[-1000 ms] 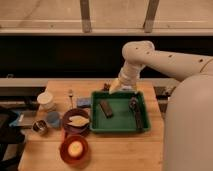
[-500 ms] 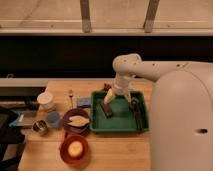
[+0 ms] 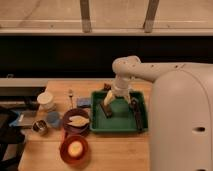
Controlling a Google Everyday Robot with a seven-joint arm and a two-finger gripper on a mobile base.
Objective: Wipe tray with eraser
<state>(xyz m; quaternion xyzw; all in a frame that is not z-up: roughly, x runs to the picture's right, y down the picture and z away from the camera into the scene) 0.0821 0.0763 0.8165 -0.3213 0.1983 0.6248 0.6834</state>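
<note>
Eraser (image 3: 106, 109) lies in tray (image 3: 120, 123), well apart from tool (image 3: 116, 99).

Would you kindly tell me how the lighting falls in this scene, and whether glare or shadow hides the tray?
Camera view: warm, dim light overall; a pale bright strip along the top, a dark band behind the table. Camera view: no glare on the tray; the gripper is over its back middle, by the eraser, and casts no heavy shadow there.
</note>
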